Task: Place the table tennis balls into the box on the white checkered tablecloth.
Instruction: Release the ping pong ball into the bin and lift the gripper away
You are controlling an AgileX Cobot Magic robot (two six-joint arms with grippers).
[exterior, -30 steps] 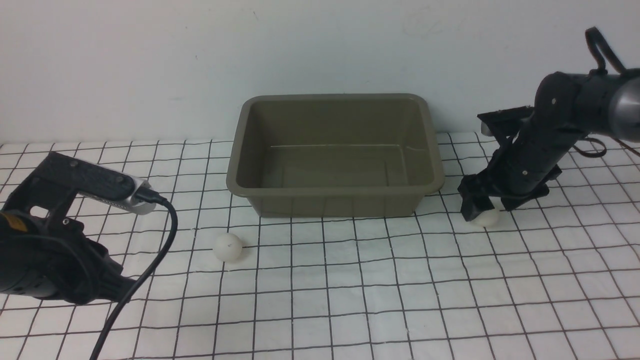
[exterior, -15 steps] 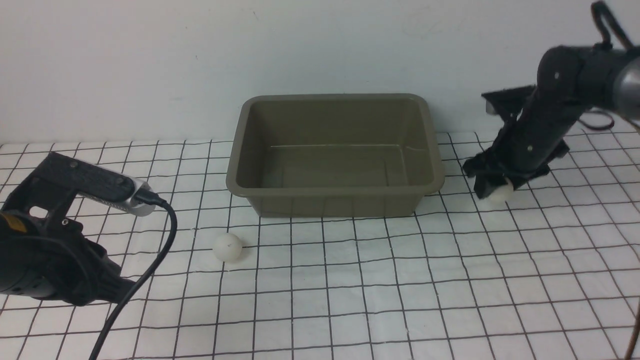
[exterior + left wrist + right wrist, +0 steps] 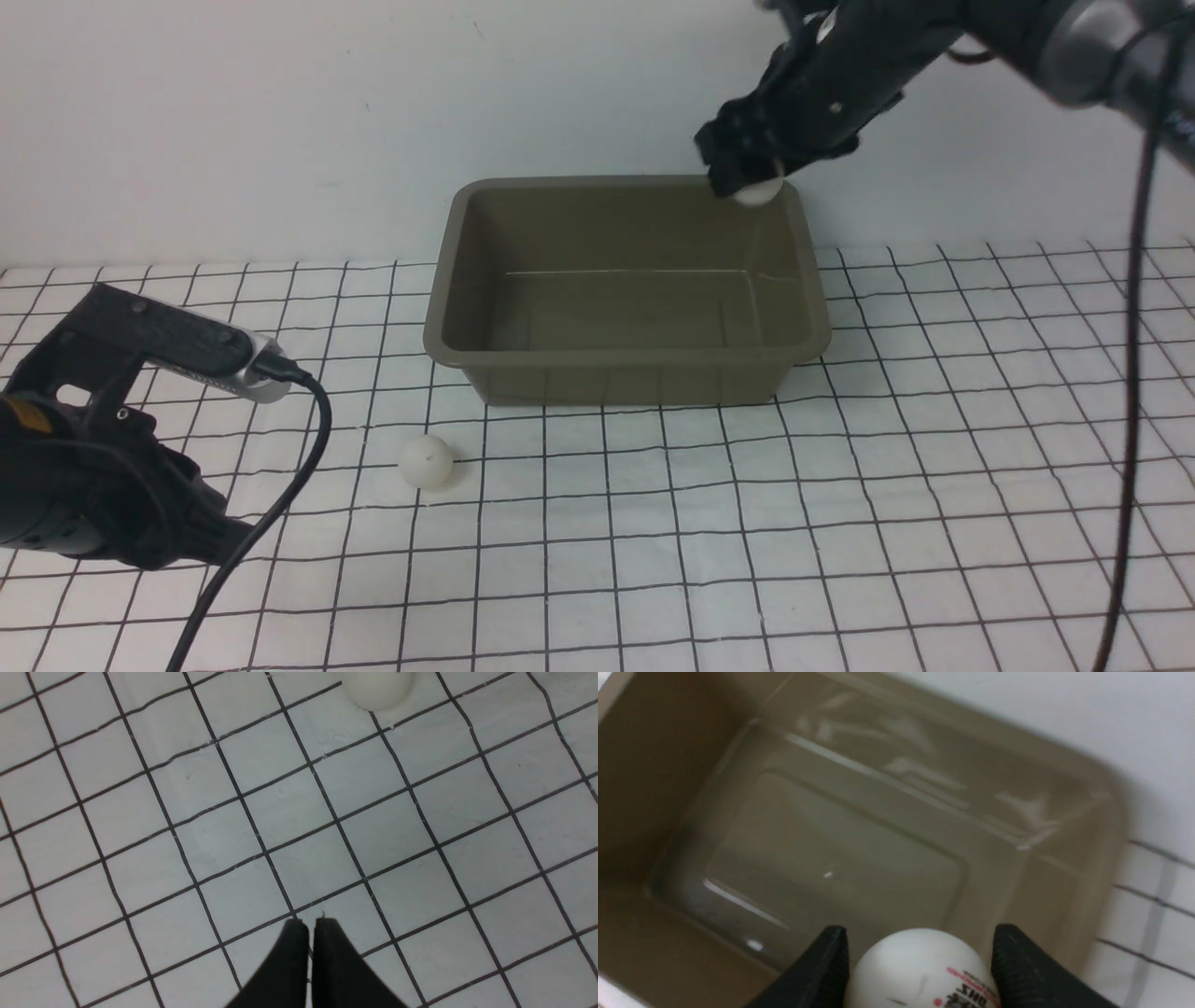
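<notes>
White wall stands behind, and the white checkered tablecloth (image 3: 840,523) covers the table in the front view. On it sits the box (image 3: 625,359), with nothing inside. High over its far right corner, the right gripper (image 3: 742,173) squeezes the first ball (image 3: 758,190) between its two fingers – this looks like the carrying step. The second ball (image 3: 426,461) lies on the cloth, just in front of the box's left corner. In the left wrist view, the left gripper (image 3: 308,926) is pressed shut on nothing, with the second ball a little way ahead. In the right wrist view, the first ball hangs above the inside of the box, close to one wall – so next, I think, the fingers should move in a bit and let go
</notes>
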